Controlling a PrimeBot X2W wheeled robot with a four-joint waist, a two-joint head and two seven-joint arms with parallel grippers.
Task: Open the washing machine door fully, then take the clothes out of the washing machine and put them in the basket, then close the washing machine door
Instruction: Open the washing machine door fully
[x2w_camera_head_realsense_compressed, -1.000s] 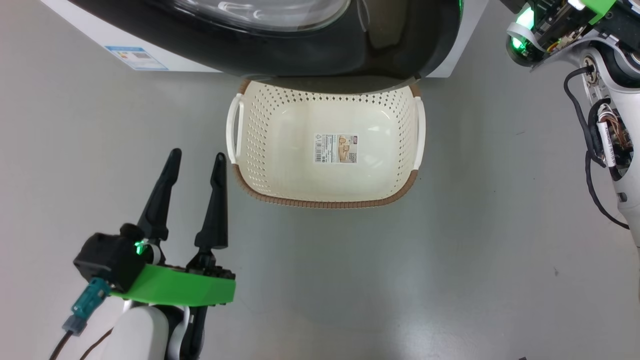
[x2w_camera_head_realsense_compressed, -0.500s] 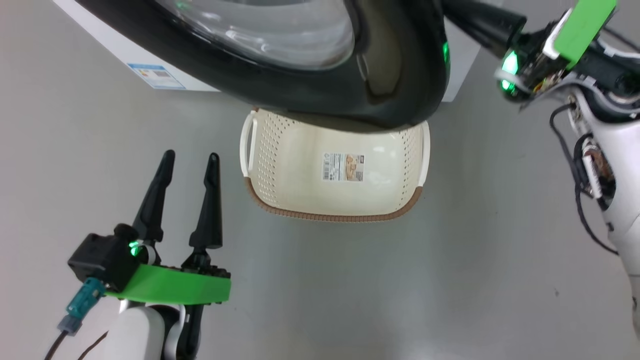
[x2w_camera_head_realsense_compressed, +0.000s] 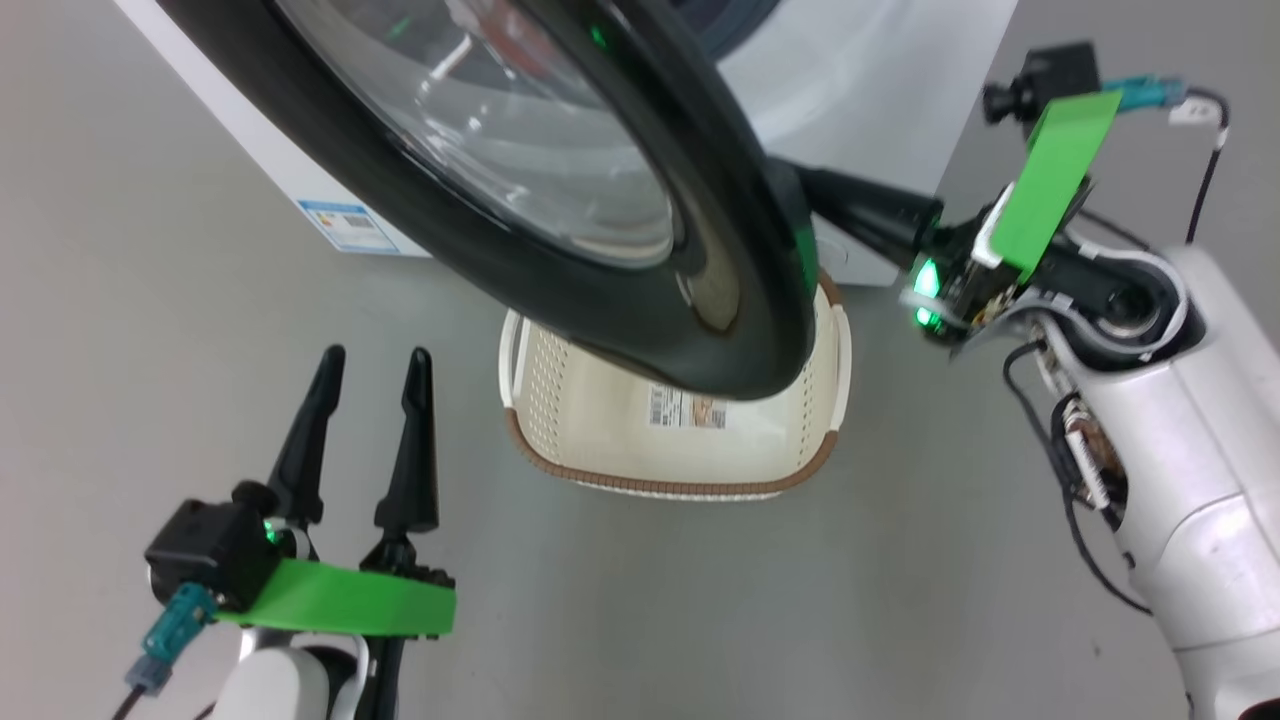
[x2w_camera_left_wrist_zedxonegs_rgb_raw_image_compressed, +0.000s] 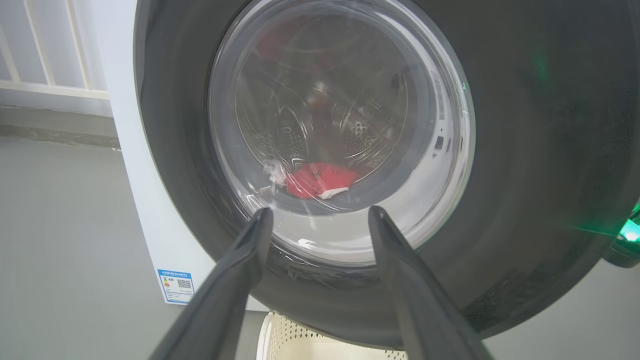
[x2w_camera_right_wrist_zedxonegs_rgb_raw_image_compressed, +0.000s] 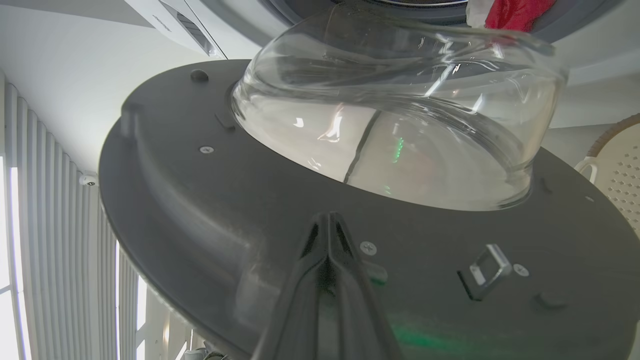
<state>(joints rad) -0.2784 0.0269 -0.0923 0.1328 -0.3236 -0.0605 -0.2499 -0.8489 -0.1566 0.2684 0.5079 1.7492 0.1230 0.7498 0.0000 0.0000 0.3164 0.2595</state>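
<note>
The washing machine door (x2w_camera_head_realsense_compressed: 720, 300) stands partly swung out from the white washing machine (x2w_camera_head_realsense_compressed: 880, 80), its black rim hanging over the far part of the basket (x2w_camera_head_realsense_compressed: 600, 430). My right gripper (x2w_camera_right_wrist_zedxonegs_rgb_raw_image_compressed: 327, 220) is shut with nothing in it, its tips against the door's grey inner face below the glass bowl (x2w_camera_right_wrist_zedxonegs_rgb_raw_image_compressed: 400, 125). Its dark fingers (x2w_camera_head_realsense_compressed: 860, 210) reach in behind the door's edge. My left gripper (x2w_camera_head_realsense_compressed: 376, 354) hangs open and empty over the floor, left of the basket. Red and white clothes (x2w_camera_left_wrist_zedxonegs_rgb_raw_image_compressed: 320, 177) lie in the drum, seen through the glass; a red piece (x2w_camera_right_wrist_zedxonegs_rgb_raw_image_compressed: 515, 12) shows at the drum's mouth.
A blue sticker (x2w_camera_head_realsense_compressed: 350, 225) marks the machine's lower front. The basket sits on grey floor (x2w_camera_head_realsense_compressed: 700, 600) directly under the door. My right arm's white forearm (x2w_camera_head_realsense_compressed: 1180, 450) stands to the basket's right. A white railing (x2w_camera_left_wrist_zedxonegs_rgb_raw_image_compressed: 50, 65) lies left of the machine.
The door has swung further out from the machine, with my shut right gripper moving along behind its edge. The head camera's view has shifted. My left gripper has stayed open and moved a little.
</note>
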